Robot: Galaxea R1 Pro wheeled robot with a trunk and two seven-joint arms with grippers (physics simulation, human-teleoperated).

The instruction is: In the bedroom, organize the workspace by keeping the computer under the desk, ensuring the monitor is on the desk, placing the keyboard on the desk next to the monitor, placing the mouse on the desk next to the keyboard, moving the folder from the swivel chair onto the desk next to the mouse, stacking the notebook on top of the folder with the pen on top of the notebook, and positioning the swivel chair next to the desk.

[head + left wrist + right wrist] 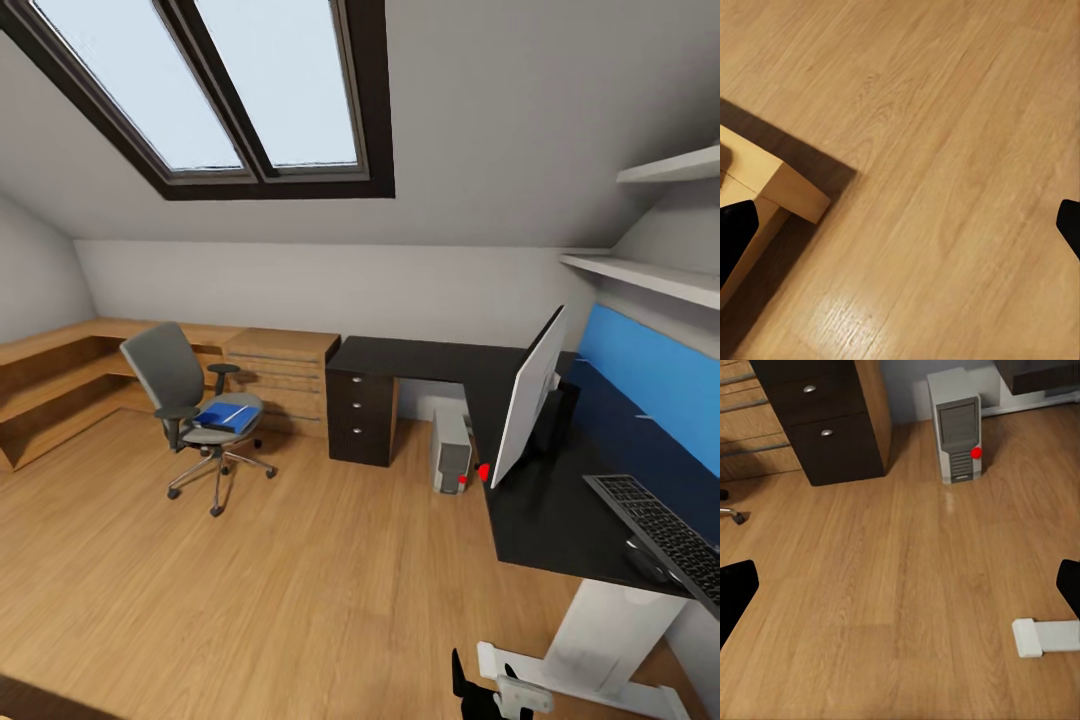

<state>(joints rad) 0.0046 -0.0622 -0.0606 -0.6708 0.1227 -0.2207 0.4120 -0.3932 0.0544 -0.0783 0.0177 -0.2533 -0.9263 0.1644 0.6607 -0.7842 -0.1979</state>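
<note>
Attic room of a home fitted out as a study. Sloped grey-white ceiling carrying a black-framed double skylight; light wood plank floor. Close by the right pincer, ahead and to its right, an L-shaped desk with black top, white legs and blue back panel, with a block of black drawers and a light-grey computer tower standing on the floor beneath. On the desktop, a wide flat monitor and a dark keyboard. A grey-fabric swivel chair on a chrome castor base stands apart, before low light-wood cabinets. White wall shelves hang above the desk.
</note>
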